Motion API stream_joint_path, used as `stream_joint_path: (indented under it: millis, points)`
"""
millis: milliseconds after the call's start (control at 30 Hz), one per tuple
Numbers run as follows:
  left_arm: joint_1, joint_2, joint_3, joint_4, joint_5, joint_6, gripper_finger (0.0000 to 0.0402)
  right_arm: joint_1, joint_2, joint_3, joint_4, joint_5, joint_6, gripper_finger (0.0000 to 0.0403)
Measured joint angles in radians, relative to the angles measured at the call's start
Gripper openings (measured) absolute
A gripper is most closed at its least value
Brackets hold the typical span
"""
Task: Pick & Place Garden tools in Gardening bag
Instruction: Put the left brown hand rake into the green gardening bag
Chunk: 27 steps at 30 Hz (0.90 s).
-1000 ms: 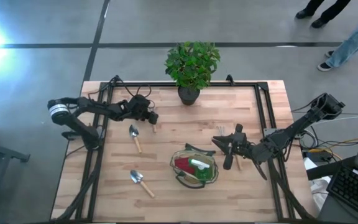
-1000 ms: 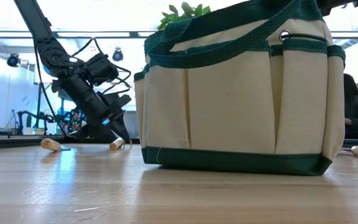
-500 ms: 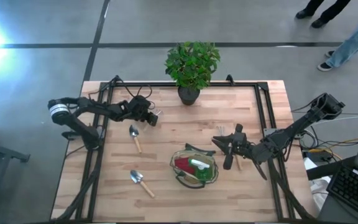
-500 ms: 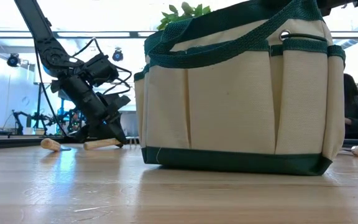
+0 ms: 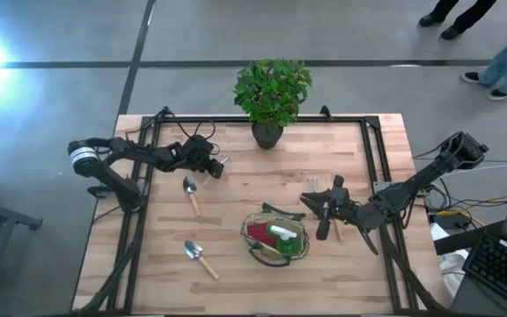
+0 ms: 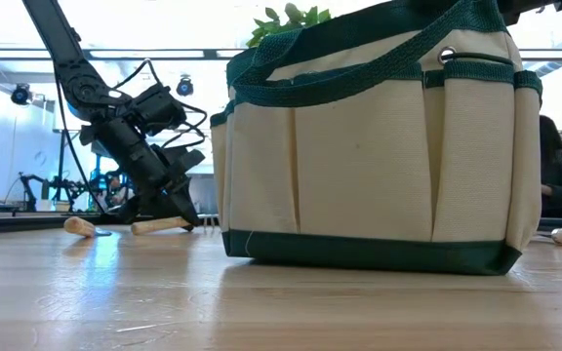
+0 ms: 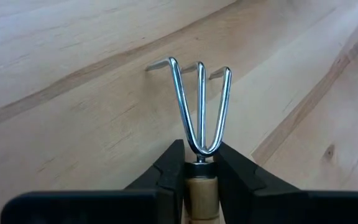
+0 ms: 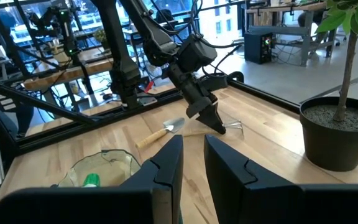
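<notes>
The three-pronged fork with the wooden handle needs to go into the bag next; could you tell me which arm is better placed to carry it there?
Left. The left gripper is shut on the fork. The right gripper waits empty beside the gardening bag.

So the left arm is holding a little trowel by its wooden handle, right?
Not a trowel. The left wrist view shows the left end effector shut on a three-pronged hand fork, gripped at the top of its wooden handle. The trowels lie loose on the table.
</notes>
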Motion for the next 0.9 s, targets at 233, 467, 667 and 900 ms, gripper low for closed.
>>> stream_joint_path:
  millis: [233, 467, 667, 900]
  points:
    - [0.000, -0.005, 0.000, 0.022, -0.011, 0.041, 0.0067, 0.000, 0.000, 0.000, 0.000, 0.000, 0.000, 0.0056]
    - [-0.002, -0.022, 0.000, 0.133, 0.017, 0.061, 0.0067, 0.000, 0.000, 0.000, -0.001, 0.000, 0.000, 0.0056]
    - [-0.010, -0.044, 0.000, 0.249, 0.100, 0.079, 0.0067, 0.000, 0.000, 0.000, -0.001, 0.000, 0.000, 0.0056]
    - [-0.060, -0.045, 0.000, 0.474, 0.166, 0.104, 0.0067, 0.000, 0.000, 0.000, -0.001, -0.001, 0.003, 0.0056]
